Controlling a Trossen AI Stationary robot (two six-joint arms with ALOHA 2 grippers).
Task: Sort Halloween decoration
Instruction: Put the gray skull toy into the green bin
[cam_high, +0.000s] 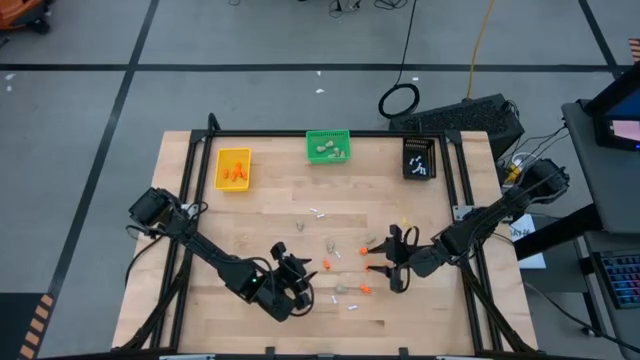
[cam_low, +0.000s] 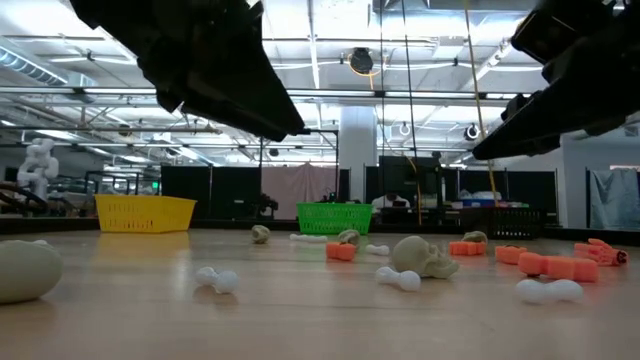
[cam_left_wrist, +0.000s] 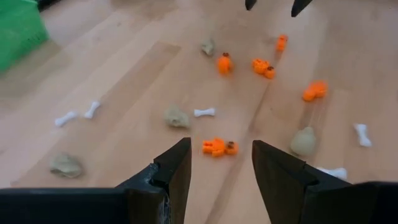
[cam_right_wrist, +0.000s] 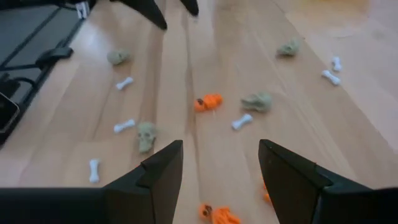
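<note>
Wooden bench (cam_high: 250, 215) seen from above, both arms low over its near half.

Left claw (cam_high: 293, 283) at about 7 o'clock of bench centre, fingers (cam_left_wrist: 176, 169) spread, nothing between them. One orange bit (cam_left_wrist: 219, 147) lying on the wood just ahead of the gap, not touched.

Right claw (cam_high: 397, 262) at about 4 o'clock of centre, likewise spread and empty. Orange bit (cam_right_wrist: 208, 102) farther ahead of it, with a beige skull-like lump (cam_right_wrist: 257, 101) and a white stick (cam_right_wrist: 242, 121) just beside.

Decoration pieces scattered loose between the two claws, centre to 6 o'clock: orange bits (cam_high: 326, 264), beige lumps (cam_high: 331, 243), white sticks (cam_high: 318, 212). Low view shows the same scatter lying flat: a lump (cam_low: 424, 257) with a stick (cam_low: 397, 277) touching its front, an orange piece (cam_low: 341, 251) near.

Bins along the far edge, well apart from the scatter: yellow bin (cam_high: 233, 169) at 11 o'clock holding orange bits, green bin (cam_high: 328, 147) at 12 o'clock holding beige lumps, black bin (cam_high: 419, 158) at 1 o'clock holding white sticks.
</note>
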